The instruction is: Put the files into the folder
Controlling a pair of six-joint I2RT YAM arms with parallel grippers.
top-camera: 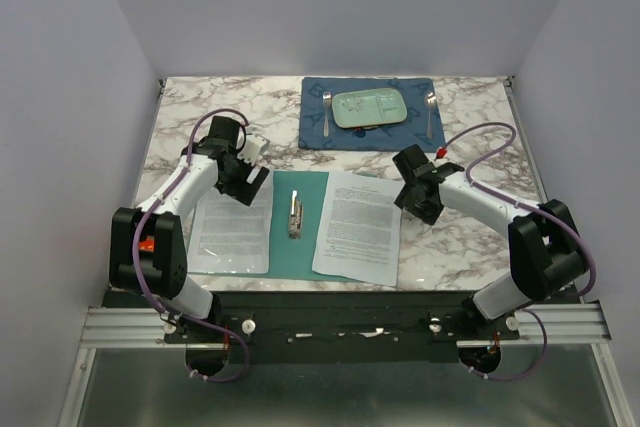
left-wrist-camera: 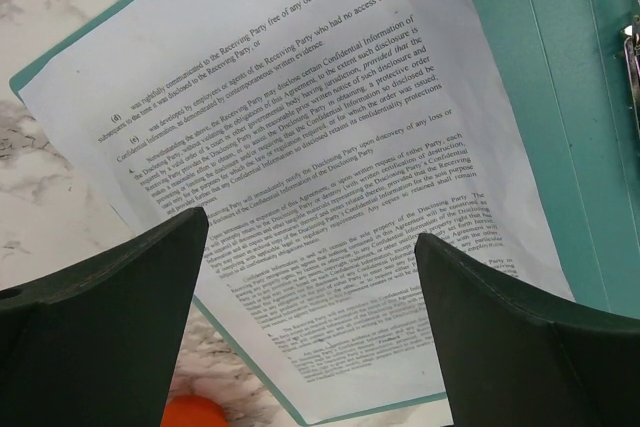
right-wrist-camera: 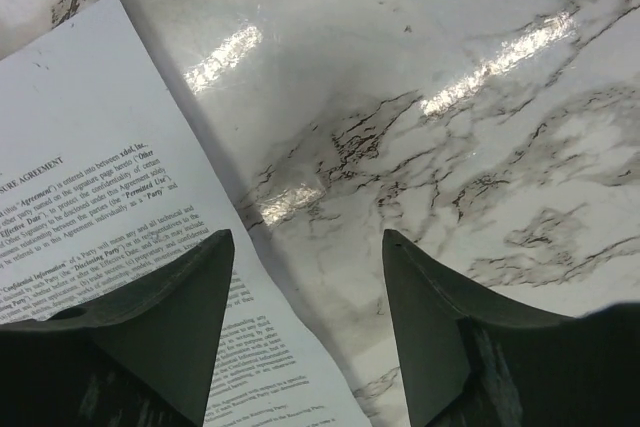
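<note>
The teal folder lies open on the marble table, a metal clip along its centre crease. One printed file sheet rests on its left leaf; the left wrist view shows this sheet on the folder. A second sheet lies over the right leaf, slightly askew. My left gripper hovers open over the left sheet's far end, its jaws wide with nothing between them. My right gripper is open beside the right sheet's far right edge, its jaws spanning that edge and holding nothing.
At the back of the table, a dark blue placemat carries a pale green plate, a fork and a spoon. Bare marble stretches to the right of the right sheet. Walls close in on both sides.
</note>
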